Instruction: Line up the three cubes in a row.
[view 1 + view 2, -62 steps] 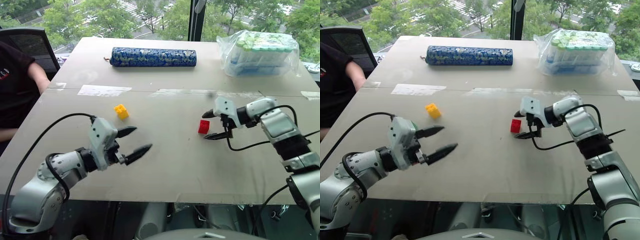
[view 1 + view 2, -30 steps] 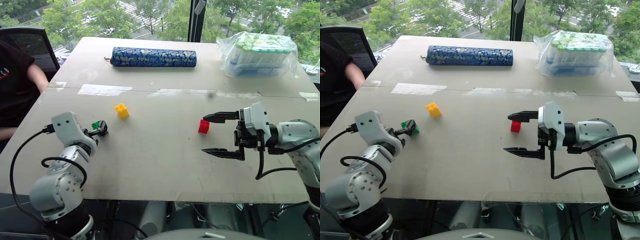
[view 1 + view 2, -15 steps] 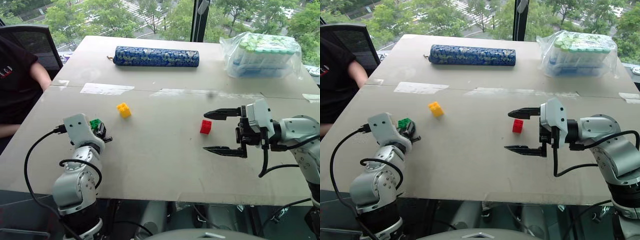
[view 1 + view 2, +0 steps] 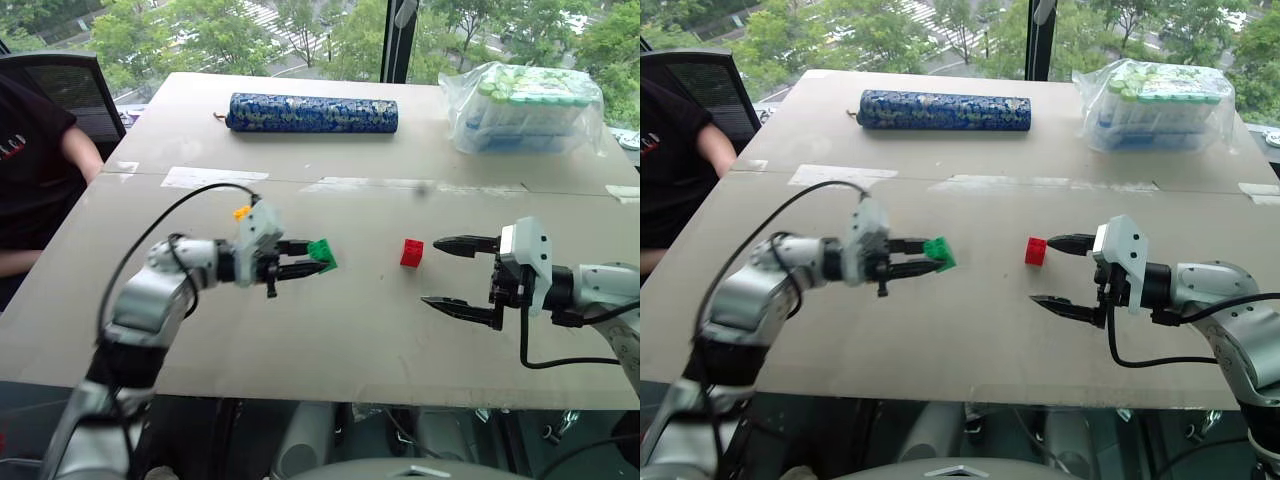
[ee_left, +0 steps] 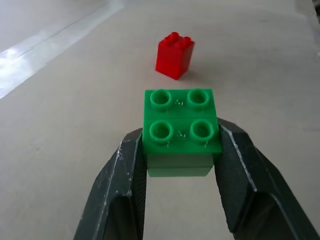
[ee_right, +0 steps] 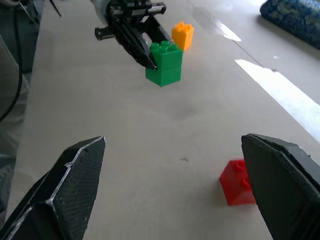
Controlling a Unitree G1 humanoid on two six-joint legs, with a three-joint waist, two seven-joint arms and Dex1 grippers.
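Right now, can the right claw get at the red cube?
Probably yes. The right claw is open beside the red cube, with bare table between them. The left claw, carrying the green cube, stands off to the other side.

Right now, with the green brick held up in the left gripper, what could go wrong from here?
1. The left gripper pinches the green studded plastic brick only by its side faces, above the table; a slip would drop it out of line.
2. The small red studded brick lies straight ahead of the green one; carrying on too low could knock it.
3. The open right gripper hangs just beside the red brick, so both arms may crowd that spot.
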